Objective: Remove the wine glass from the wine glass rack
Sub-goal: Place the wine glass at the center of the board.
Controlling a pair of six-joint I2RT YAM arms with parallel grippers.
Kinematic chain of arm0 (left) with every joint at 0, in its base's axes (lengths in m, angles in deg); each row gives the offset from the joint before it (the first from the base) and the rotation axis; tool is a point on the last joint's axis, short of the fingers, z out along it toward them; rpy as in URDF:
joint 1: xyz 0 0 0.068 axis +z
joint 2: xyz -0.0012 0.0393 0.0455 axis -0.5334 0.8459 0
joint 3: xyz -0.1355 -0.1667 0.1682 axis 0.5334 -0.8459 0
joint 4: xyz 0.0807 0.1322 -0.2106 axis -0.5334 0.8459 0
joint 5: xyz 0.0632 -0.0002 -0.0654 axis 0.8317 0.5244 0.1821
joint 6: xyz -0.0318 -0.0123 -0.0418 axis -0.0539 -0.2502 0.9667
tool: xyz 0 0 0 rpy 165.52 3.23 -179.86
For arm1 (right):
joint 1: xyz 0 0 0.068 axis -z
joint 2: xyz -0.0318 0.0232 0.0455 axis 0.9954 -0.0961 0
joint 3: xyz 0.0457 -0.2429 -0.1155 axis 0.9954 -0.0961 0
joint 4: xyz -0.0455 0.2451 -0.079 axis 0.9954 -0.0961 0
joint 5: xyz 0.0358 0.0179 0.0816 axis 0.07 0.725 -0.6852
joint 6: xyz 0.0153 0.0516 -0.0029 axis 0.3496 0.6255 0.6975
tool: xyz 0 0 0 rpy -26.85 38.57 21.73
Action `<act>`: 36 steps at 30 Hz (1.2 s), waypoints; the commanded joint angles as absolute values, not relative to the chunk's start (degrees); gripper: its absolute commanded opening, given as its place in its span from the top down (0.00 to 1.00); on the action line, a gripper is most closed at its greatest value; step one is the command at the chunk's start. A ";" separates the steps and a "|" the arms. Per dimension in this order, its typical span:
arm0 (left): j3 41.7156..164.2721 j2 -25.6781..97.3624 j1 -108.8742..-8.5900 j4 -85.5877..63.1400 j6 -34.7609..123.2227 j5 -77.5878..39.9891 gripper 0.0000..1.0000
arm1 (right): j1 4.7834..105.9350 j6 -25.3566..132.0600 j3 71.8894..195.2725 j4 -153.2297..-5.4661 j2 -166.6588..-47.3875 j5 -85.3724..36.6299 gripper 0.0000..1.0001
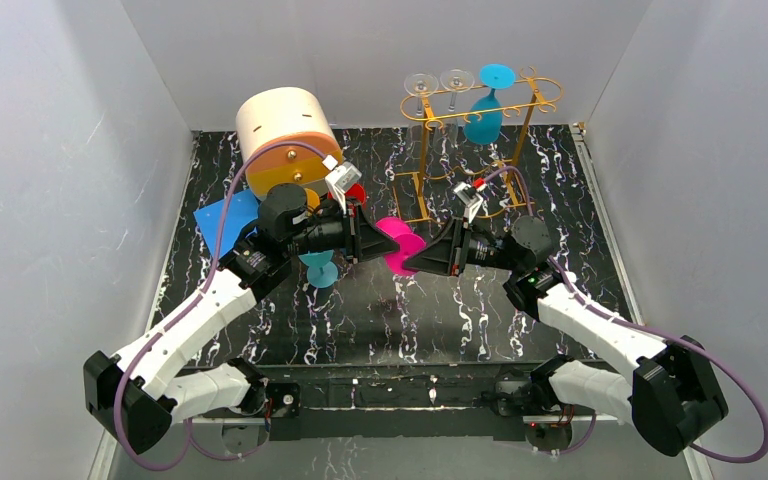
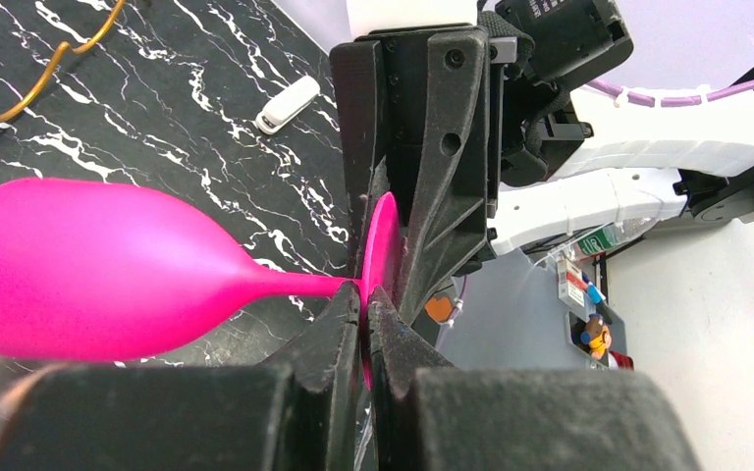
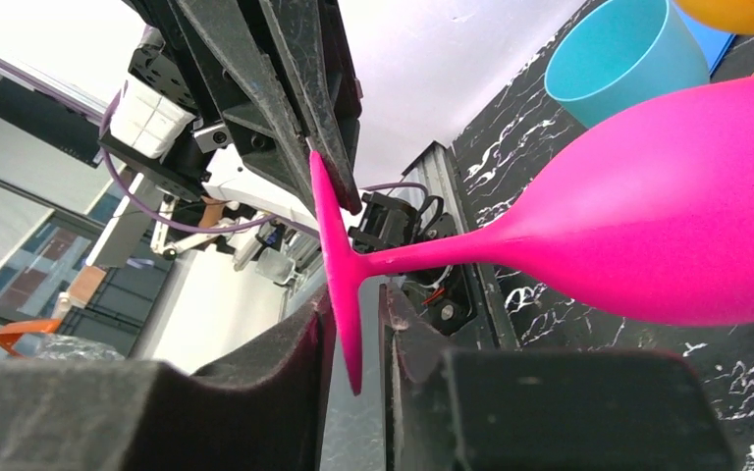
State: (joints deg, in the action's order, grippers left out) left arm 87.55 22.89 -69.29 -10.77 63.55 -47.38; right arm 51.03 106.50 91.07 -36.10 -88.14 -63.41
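Observation:
A pink wine glass [image 1: 401, 246] hangs upside down above the middle of the table, between my two grippers. My left gripper [image 2: 365, 304] is shut on the rim of its flat foot, and the bowl [image 2: 79, 270] points down toward the table. My right gripper [image 3: 353, 314] has its jaws around the opposite edge of the same foot. One finger touches the foot, and a thin slit of light shows at the other. The golden wine glass rack [image 1: 523, 130] stands at the back right. A blue glass [image 1: 485, 115] and two clear glasses [image 1: 438, 82] hang from it.
A cream and orange cylinder [image 1: 285, 140] stands at the back left, with a blue sheet [image 1: 222, 215] beside it. A teal cup [image 1: 318, 270] sits under the left arm, and the right wrist view shows this teal cup [image 3: 628, 54] too. A small white object [image 2: 288, 105] lies on the marble.

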 commanded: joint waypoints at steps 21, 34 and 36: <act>90.18 20.21 -69.58 -6.17 60.54 -43.79 0.59 | 50.69 98.13 91.63 -36.55 -86.25 -67.40 0.99; 92.93 14.42 -69.52 4.71 56.89 -21.69 0.09 | 46.72 57.83 92.02 -61.75 -79.96 -62.89 0.99; 93.53 14.67 -69.57 5.79 56.55 -20.72 0.06 | 45.20 51.83 91.50 -63.86 -78.63 -60.08 0.99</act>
State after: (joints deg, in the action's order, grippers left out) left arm 90.90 15.29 -69.49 3.22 57.95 -25.70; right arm 47.89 70.59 90.81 -56.21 -81.40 -64.35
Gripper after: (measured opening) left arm 0.919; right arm 0.062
